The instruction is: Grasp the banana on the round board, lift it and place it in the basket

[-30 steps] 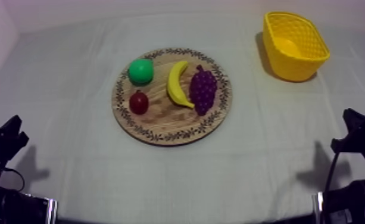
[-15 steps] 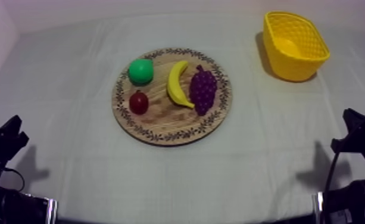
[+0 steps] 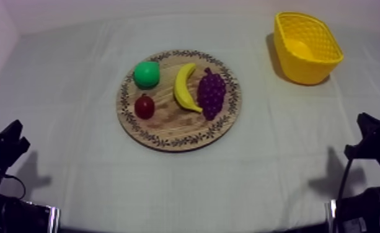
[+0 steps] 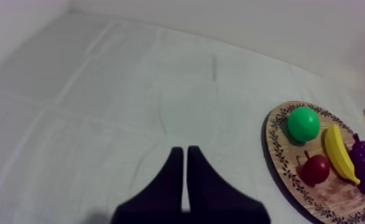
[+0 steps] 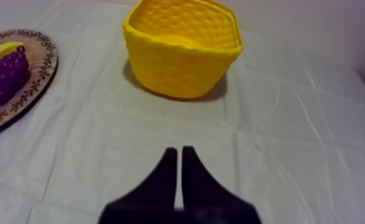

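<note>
Counter (image 3: 74, 80), cloth-covered. Wooden board (image 3: 173, 128) at centre. Yellow basket (image 3: 304, 69) at far right, well apart from board. My left gripper (image 4: 183, 150) and right gripper (image 5: 179, 150): fingers pressed together, holding nothing. On board: grapes (image 3: 211, 93); banana (image 3: 183, 87) just beside them; green fruit (image 3: 147, 74), possibly the pear; small red fruit (image 3: 144, 106).

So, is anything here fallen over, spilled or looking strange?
Nothing stands out. The yellow toy banana lies on the round wooden board beside the purple toy grapes, and the yellow basket stands upright.
</note>
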### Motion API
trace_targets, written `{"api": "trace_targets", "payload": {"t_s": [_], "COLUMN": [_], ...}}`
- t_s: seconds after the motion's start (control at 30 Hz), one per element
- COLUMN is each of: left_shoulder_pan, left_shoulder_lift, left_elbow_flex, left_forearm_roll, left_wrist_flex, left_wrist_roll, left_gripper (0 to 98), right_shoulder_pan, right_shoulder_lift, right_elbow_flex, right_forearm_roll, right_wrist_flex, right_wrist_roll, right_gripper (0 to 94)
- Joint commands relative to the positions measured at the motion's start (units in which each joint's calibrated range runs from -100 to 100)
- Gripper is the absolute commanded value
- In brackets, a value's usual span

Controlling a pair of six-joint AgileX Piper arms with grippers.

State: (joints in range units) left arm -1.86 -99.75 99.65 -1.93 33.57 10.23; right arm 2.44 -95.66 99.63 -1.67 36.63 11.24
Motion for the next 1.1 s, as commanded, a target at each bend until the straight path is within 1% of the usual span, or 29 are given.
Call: {"api": "trace_targets", "payload": {"t_s": [0.0,0.2,0.27,0.4,0.5,0.63,0.73,0.83,1.0,1.07], "left_shoulder_pan": [0.0,0.0,0.0,0.0,0.0,0.0,0.0,0.0,0.0,0.0], "left_shoulder_lift": [0.0,0.0,0.0,0.0,0.0,0.0,0.0,0.0,0.0,0.0], "left_elbow_flex": [0.0,0.0,0.0,0.0,0.0,0.0,0.0,0.0,0.0,0.0], "left_forearm_roll": [0.00,0.00,0.00,0.00,0.00,0.00,0.00,0.00,0.00,0.00], "left_wrist_flex": [0.0,0.0,0.0,0.0,0.0,0.0,0.0,0.0,0.0,0.0], "left_wrist_roll": [0.0,0.0,0.0,0.0,0.0,0.0,0.0,0.0,0.0,0.0], "left_gripper": [0.0,0.0,0.0,0.0,0.0,0.0,0.0,0.0,0.0,0.0], "right_shoulder_pan": [0.0,-0.1,-0.1,-0.2,-0.4,-1.0,-2.0,-3.9,-8.5,-10.6], "right_shoulder_lift": [0.0,0.0,0.1,1.5,5.0,12.1,18.0,23.9,32.8,36.1], "right_elbow_flex": [0.0,0.0,0.1,-1.3,-5.5,-15.0,-23.6,-32.4,-45.4,-50.9], "right_forearm_roll": [0.0,0.0,-0.7,-1.0,-1.4,-1.3,-0.6,0.7,3.7,4.5], "right_wrist_flex": [0.0,-0.1,-0.3,-1.3,-1.4,0.2,2.7,5.8,10.3,12.8], "right_wrist_roll": [0.9,0.2,0.8,1.5,2.2,2.4,2.1,1.3,-0.9,-1.5], "right_gripper": [0.3,0.3,0.3,0.3,0.3,0.4,0.4,0.5,0.5,0.5]}}
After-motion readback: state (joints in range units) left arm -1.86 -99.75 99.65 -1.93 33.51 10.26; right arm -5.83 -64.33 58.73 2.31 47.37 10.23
